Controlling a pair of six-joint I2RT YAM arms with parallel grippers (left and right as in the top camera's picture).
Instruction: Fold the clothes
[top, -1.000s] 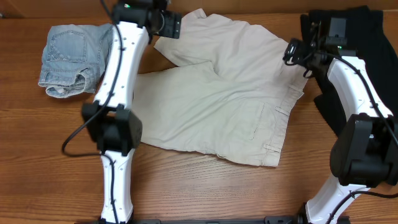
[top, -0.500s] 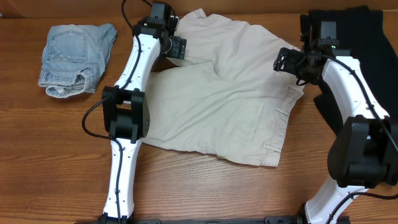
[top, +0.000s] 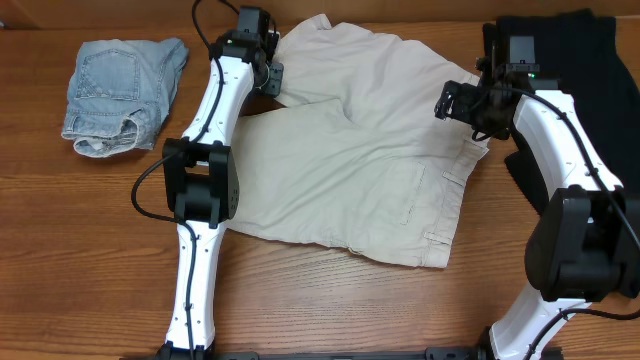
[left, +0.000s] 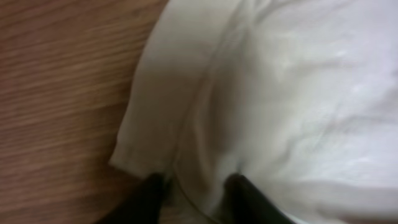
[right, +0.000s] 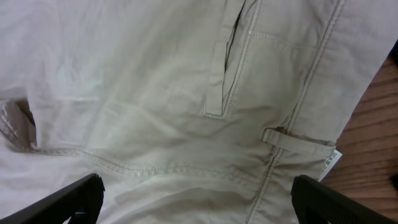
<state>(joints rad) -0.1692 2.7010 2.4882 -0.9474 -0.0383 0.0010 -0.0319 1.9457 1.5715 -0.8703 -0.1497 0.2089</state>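
Surface: a wooden table (top: 100, 250) with brown grain running across it; nothing of the room beyond its far edge can be made out.
Beige shorts (top: 360, 160): spread in the middle of the table, back side up, with the waistband on the right arm's side and the two legs reaching toward the left arm's side.
Look of the beige shorts: pale cream cloth, mostly flat, with soft creases where the two legs meet. A slit pocket (right: 227, 68), a belt loop (right: 298, 140) and a small white label (right: 329, 165) show near the waistband.
Denim shorts (top: 115, 90): faded blue, bunched in a loose heap, well apart from the beige shorts beyond their leg ends.
Black garment (top: 590, 60): a dark pile just beside the waistband of the beige shorts, partly under the right arm.
Left gripper (left: 196, 193): at the far leg's hem corner, where the cloth meets bare wood. Its two dark fingertips (left: 152, 190) stand close together with a ridge of the cloth between them; I cannot tell whether they are pinching it.
Right gripper (right: 199, 205): over the waistband end of the beige shorts, above the slit pocket, with its jaws spread wide and nothing between them.
Arms: both white, both reaching from the near edge of the table toward the far side of the beige shorts.
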